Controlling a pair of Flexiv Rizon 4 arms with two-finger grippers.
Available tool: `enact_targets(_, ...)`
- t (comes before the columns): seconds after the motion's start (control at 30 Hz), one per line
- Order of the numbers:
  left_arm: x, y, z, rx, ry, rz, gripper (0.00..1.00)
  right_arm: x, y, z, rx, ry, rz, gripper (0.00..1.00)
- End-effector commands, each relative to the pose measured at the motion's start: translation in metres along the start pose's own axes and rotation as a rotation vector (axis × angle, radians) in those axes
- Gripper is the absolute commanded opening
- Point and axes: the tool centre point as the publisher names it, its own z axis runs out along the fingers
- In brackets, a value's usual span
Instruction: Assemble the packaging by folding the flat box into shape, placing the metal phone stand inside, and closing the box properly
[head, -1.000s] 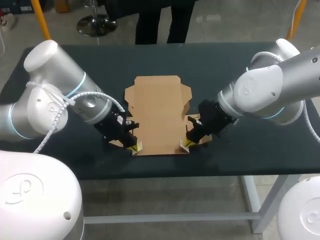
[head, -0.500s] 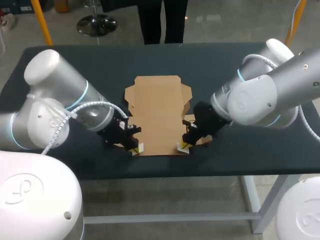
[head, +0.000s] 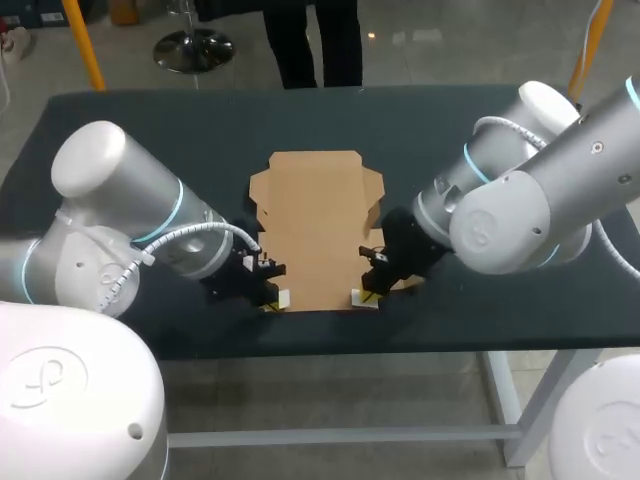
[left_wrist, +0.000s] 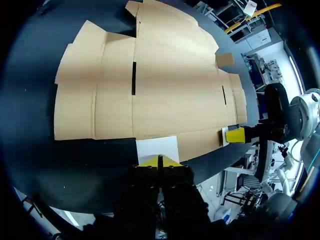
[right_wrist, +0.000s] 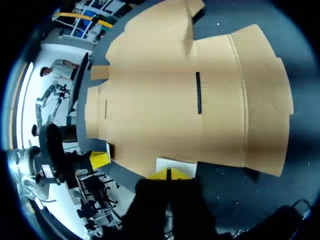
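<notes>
Flat box (head: 318, 225) just beyond both sets of closed fingertips, long axis near-to-far; left gripper (left_wrist: 159, 162) at near-left corner, right gripper (right_wrist: 168, 174) near-right.

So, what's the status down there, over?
Left hand and right hand closed, tips at near corners of the flat cardboard box. Box unfolded, lying on the table. No phone stand in view.

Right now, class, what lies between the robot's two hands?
The near edge of the flat box spans the gap between left hand and right hand, nothing else; the head view shows it.
</notes>
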Motion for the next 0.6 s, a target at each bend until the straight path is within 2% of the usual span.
enact_targets(0.03,0.0013,0.0004,0.0082,0.008,-0.012,0.002,0.00,0.0016,-0.0003,0.0081,0.000,-0.023,0.000,0.00)
enact_targets(0.43,-0.0016,0.0014,0.0164,0.005,-0.029,-0.004,0.00,-0.0037,-0.0012,0.0146,0.002,-0.043,0.025,0.00)
enact_targets(0.6,0.0016,0.0009,0.0095,0.006,-0.036,-0.003,0.00,-0.0026,0.0008,0.0065,0.001,-0.018,0.026,0.00)
